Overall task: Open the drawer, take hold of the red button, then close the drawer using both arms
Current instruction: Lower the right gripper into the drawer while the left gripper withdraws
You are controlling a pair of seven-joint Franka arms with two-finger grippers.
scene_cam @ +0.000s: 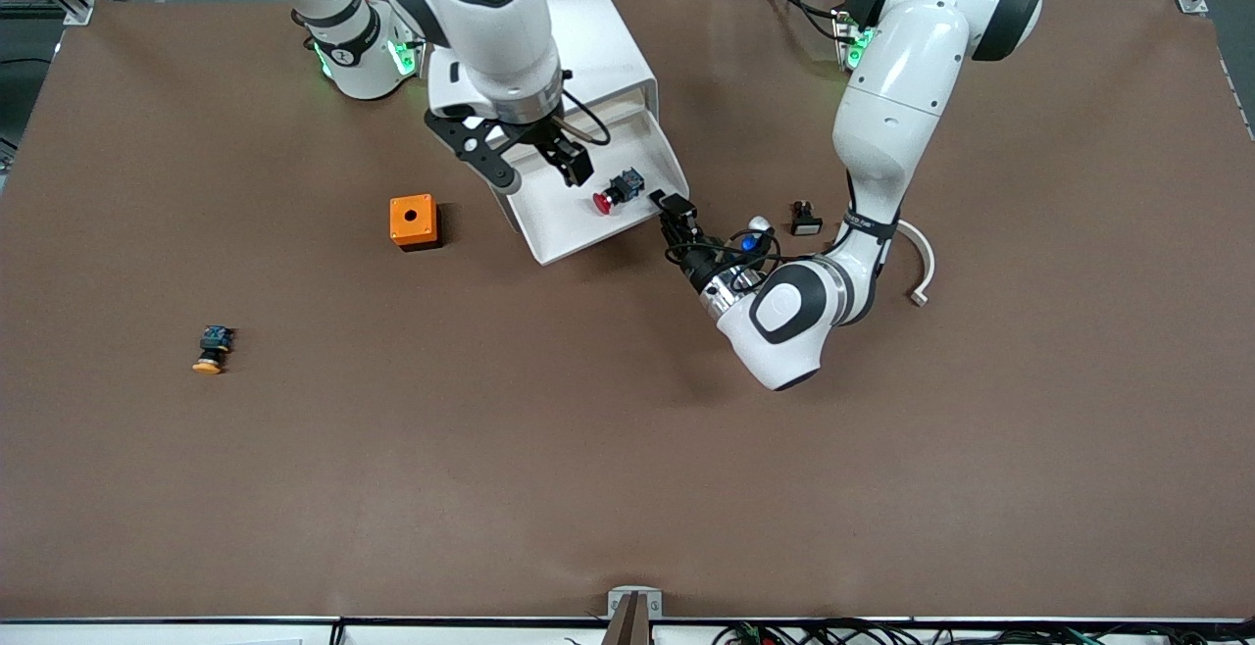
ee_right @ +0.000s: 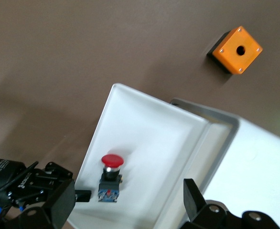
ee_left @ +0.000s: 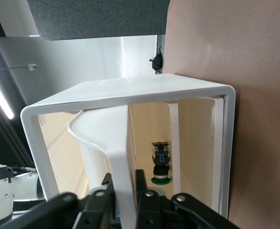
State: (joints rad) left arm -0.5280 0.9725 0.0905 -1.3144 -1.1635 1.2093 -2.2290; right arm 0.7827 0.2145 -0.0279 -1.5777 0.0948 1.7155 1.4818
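One step done: drawer point(scene_cam: 588, 196) pulled open, left tool point(scene_cam: 675, 215) clamped on drawer's front edge. Button point(scene_cam: 615, 191) lying inside drawer, ungrabbed. Right tool point(scene_cam: 537, 173) spread wide over drawer. Left: grabbing button, closing drawer.

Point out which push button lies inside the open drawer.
The red-capped button, lying in the pulled-out drawer under the right claw. The orange-capped button lies on the bare table, nearer the front camera.
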